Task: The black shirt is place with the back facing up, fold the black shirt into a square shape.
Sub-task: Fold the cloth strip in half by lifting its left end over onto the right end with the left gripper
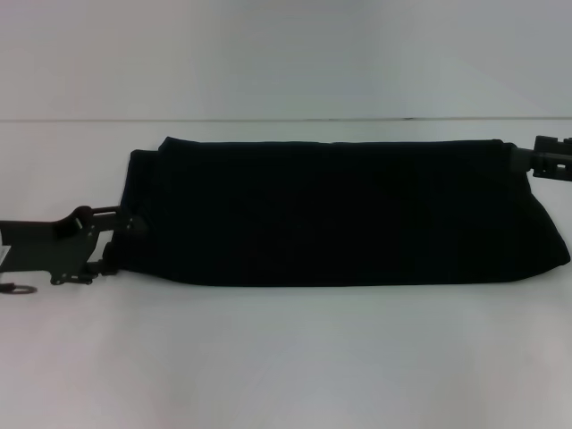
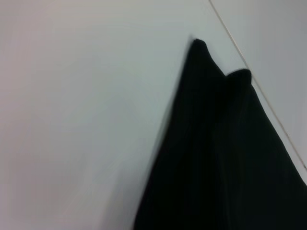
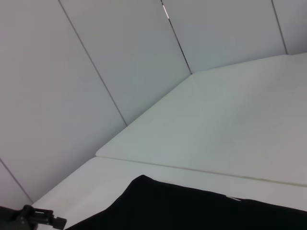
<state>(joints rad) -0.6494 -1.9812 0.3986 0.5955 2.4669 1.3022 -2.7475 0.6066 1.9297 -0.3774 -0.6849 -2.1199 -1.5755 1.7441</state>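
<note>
The large soft black fabric shirt (image 1: pixel 344 213) lies on the white table (image 1: pixel 286 357) as a long, low band running across the middle of the head view, folded over on itself so its far edge is nearly straight and its near edge curves gently. Its surface shows plain black only; no lettering or label can be read on the side that faces up. In the left wrist view the cloth (image 2: pixel 225 158) rises to two small peaks against the pale surface, and in the right wrist view one dark edge of it (image 3: pixel 192 211) crosses the table.

The left gripper (image 1: pixel 121 234), a black metal frame with brackets, sits at the shirt's left end, touching the edge of the fabric near the table surface; its fingers are open, not closed on the cloth, though black metal and black fabric merge there. The right gripper (image 1: pixel 527 156) reaches in at the shirt's far right corner, its dark tip meeting the cloth; its grip cannot be made out.

Beyond the shirt a thin seam line (image 1: pixel 286 119) marks a joint in the white table top, which goes on beyond it. A small dark ring-like part (image 1: pixel 20 264) hangs below the left arm's frame.
</note>
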